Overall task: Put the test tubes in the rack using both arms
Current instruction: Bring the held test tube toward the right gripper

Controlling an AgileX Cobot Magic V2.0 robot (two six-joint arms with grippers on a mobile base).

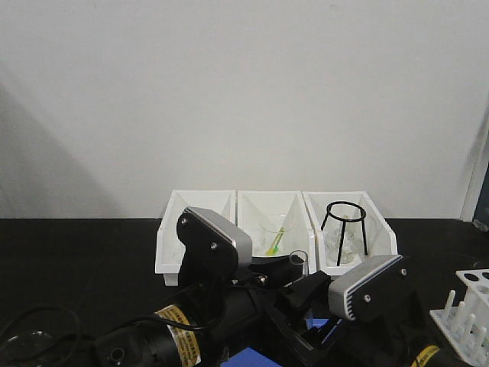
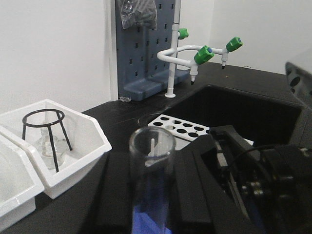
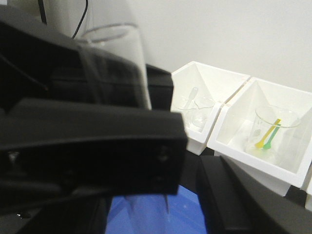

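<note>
A clear glass test tube (image 2: 151,168) stands upright between the black fingers of my left gripper (image 2: 153,157), which is shut on it. Its open rimmed mouth (image 1: 299,257) shows above the two arms in the front view. In the right wrist view the tube (image 3: 119,53) rises behind the left gripper's black body, and its lower part hangs between the jaws of my right gripper (image 3: 151,209), which stand wide apart and open. The white rack (image 2: 179,128) with round holes lies beyond the tube, and again at the right edge as the rack (image 1: 466,310).
Three white open-front bins (image 1: 200,205) line the back; the middle one holds a beaker (image 3: 275,127) with a yellow-green piece, the right one a black tripod stand (image 1: 345,225). A sink with a green-tapped faucet (image 2: 195,53) lies right of the rack. A blue pad (image 3: 146,217) is below the grippers.
</note>
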